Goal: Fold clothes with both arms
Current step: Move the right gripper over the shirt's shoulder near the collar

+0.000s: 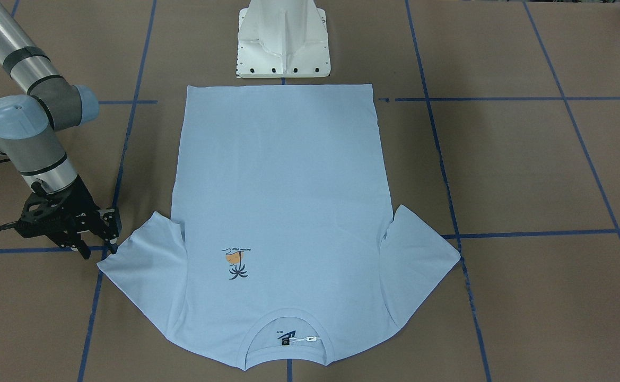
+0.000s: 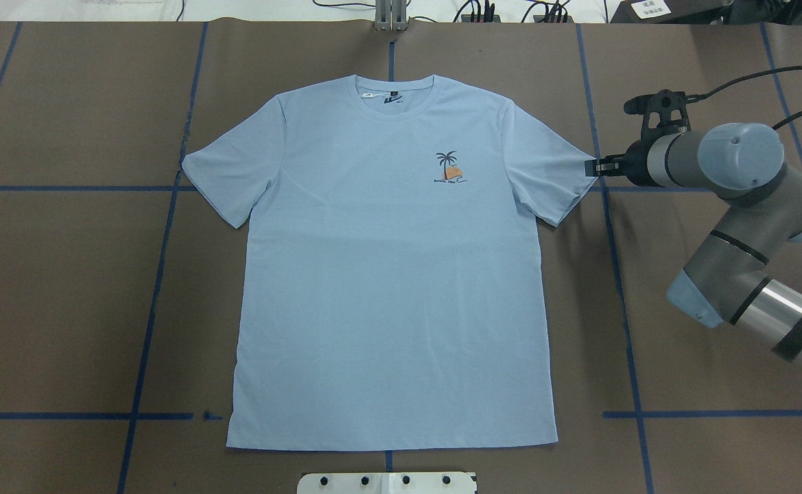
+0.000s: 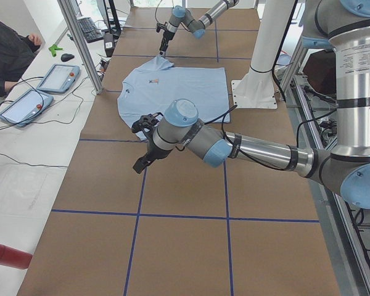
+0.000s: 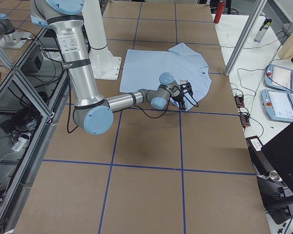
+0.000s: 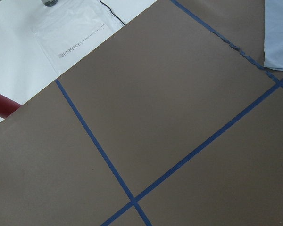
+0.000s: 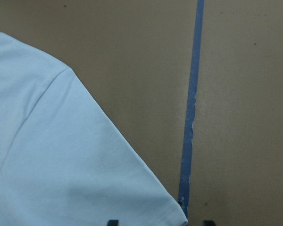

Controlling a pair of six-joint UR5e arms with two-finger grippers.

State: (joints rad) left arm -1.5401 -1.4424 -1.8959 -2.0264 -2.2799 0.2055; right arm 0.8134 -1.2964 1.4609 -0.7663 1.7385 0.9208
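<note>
One table (image 2: 64, 309), covered in flat brown paper with a grid of blue tape lines. One white pedestal base (image 1: 283, 42) at the robot's edge, with bolt holes along its foot. One T-shirt (image 2: 387, 274), pale blue, soft knit, lying flat and front-up in the middle of the table. Its long axis runs straight away from the robot: the hem lies square just in front of the base and the collar at the far edge. Two short sleeves are spread out to either side, and the cloth is smooth with only slight creases at the armpits. Two arms. The right arm (image 2: 737, 171) is made of silver tube and grey joints with light blue caps, and it reaches in low toward the shirt's sleeve on the robot's right. The left arm (image 3: 246, 148), of the same build, stretches over bare paper well apart from the shirt, on the robot's left. Two black grippers. The right gripper (image 2: 591, 167) has its fingers spread apart at the outer hem corner of that sleeve. The right wrist view shows the sleeve corner lying between the two tips, but contact with the cloth cannot be judged. The left gripper (image 3: 139, 165) points down at the paper, and I cannot tell whether it is spread or closed. One small palm print (image 2: 450, 167), orange and navy, on the chest toward the robot's right. One dark neck label (image 1: 286, 337) inside the collar.
</note>
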